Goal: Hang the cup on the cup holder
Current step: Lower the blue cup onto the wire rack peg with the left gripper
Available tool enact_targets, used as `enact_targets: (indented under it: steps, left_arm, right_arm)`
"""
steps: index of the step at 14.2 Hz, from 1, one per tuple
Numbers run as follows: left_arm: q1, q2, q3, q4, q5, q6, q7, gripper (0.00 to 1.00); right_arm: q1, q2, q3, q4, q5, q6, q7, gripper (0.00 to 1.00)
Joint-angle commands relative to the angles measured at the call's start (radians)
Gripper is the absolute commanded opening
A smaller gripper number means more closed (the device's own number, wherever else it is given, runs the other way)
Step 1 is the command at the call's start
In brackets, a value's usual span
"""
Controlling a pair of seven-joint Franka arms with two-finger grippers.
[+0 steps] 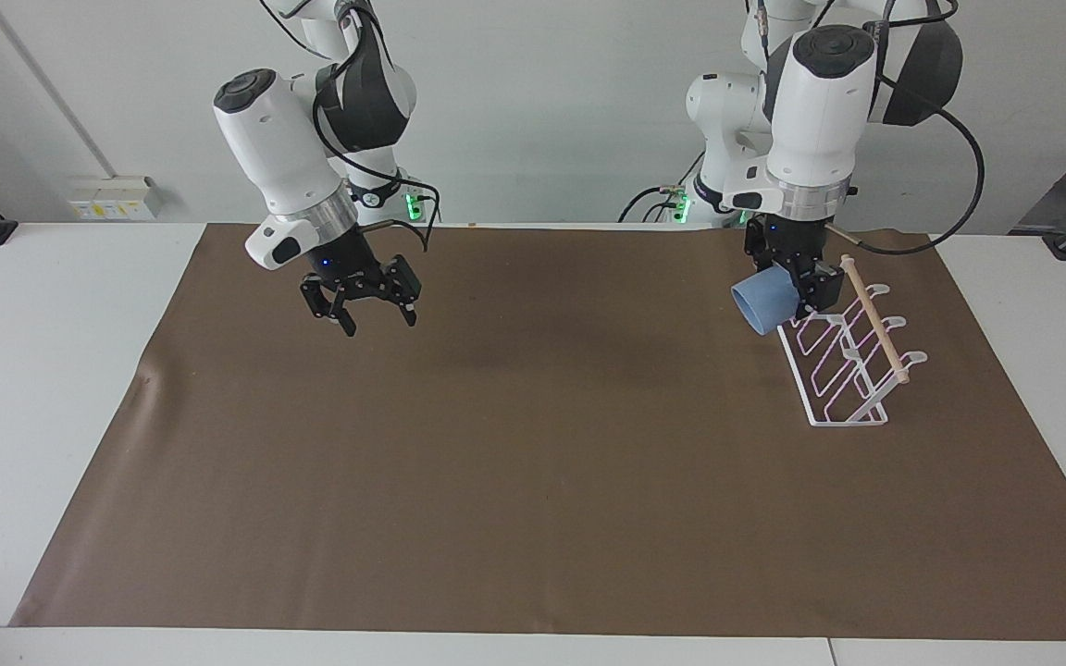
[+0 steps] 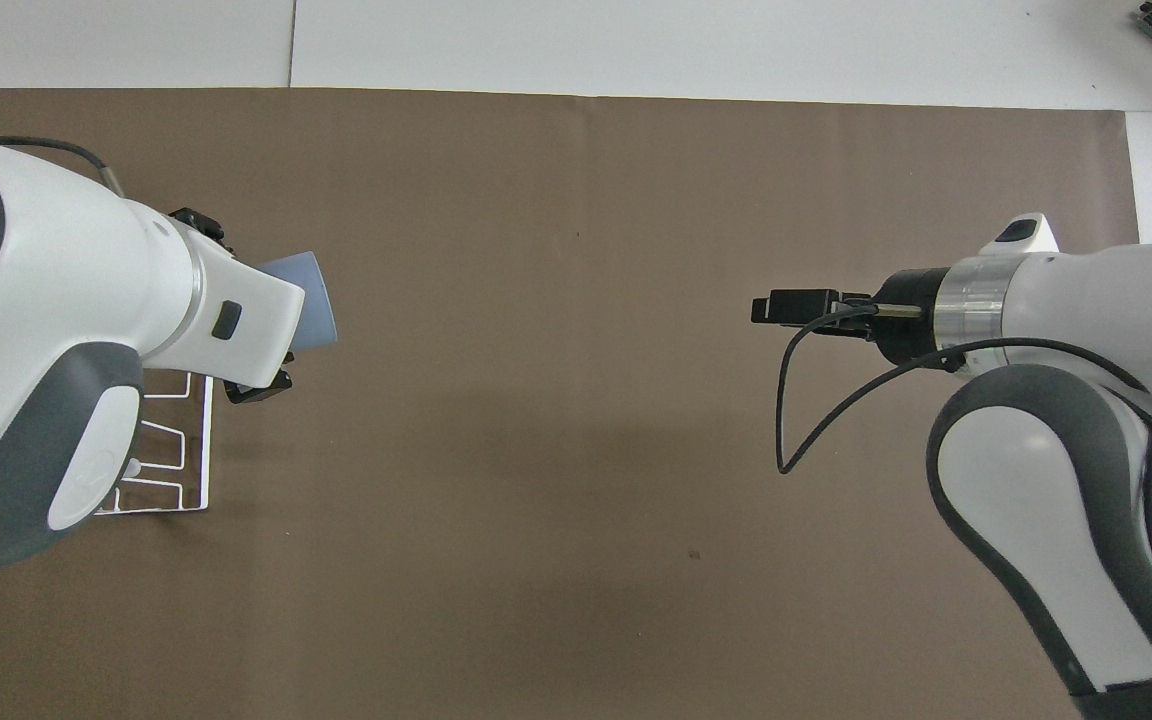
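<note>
- Facing view: the left gripper is gripping the cup, clamped on its base, and holding it tilted on its side in the air by the end of the cup holder farther from the robots. The cup holder is standing on the brown mat toward the left arm's end of the table. The right gripper is hanging over the mat, fingers spread and holding nothing.
- Overhead view: the left arm is covering most of the cup holder; the cup is projecting past the wrist, rim pointing toward the table's middle. The right gripper is over bare mat.
</note>
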State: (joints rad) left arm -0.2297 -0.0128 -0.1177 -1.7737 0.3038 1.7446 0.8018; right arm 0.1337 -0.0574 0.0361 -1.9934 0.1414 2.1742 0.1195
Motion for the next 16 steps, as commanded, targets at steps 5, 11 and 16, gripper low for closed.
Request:
enact_targets:
  steps: [5, 11, 16]
  left_arm:
    - [0.0, 0.049, -0.01, -0.108, 0.357, -0.048, -0.012, 0.0]
    - [0.035, 0.039, -0.01, -0.211, 0.602, 0.077, 0.114, 0.0]
    - [0.066, 0.031, -0.01, -0.248, 0.653, 0.134, 0.164, 0.0]
  right_arm:
    - [-0.075, -0.021, 0.004, 0.254, -0.108, -0.361, 0.057, 1.0]
    - [-0.117, -0.012, -0.054, 0.407, -0.153, -0.576, -0.038, 1.0]
    - [-0.094, -0.004, -0.096, 0.403, -0.146, -0.579, -0.089, 1.0]
